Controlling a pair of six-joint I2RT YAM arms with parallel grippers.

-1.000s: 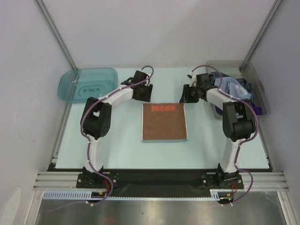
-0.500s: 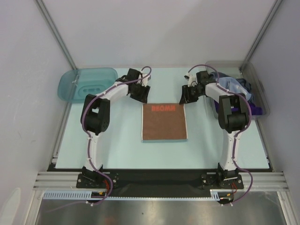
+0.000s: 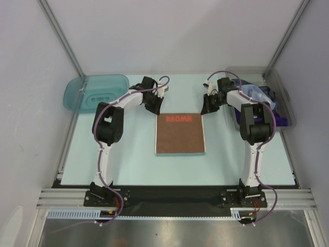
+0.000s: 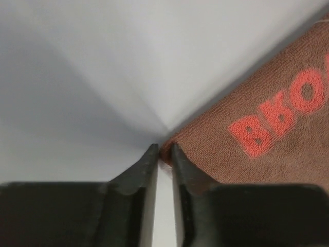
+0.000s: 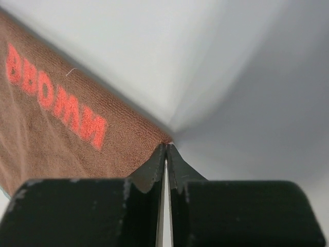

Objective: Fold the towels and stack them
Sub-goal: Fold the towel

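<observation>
From above, the brown towel (image 3: 180, 135) is lying flat and folded at the middle of the table (image 3: 128, 164), its red print toward the far edge. The left gripper (image 3: 155, 106) is sitting at its far-left corner and the right gripper (image 3: 205, 109) at its far-right corner. Other towels (image 3: 254, 93) are lying bunched in the clear bin (image 3: 288, 110), and the teal tray (image 3: 77, 95) is resting far left. In the left wrist view, the left gripper (image 4: 163, 150) is closing on the brown towel (image 4: 267, 154) at its corner. In the right wrist view, the right gripper (image 5: 165, 146) is clenching almost tight against the corner of the brown towel (image 5: 61, 139); I cannot tell whether cloth is caught.
</observation>
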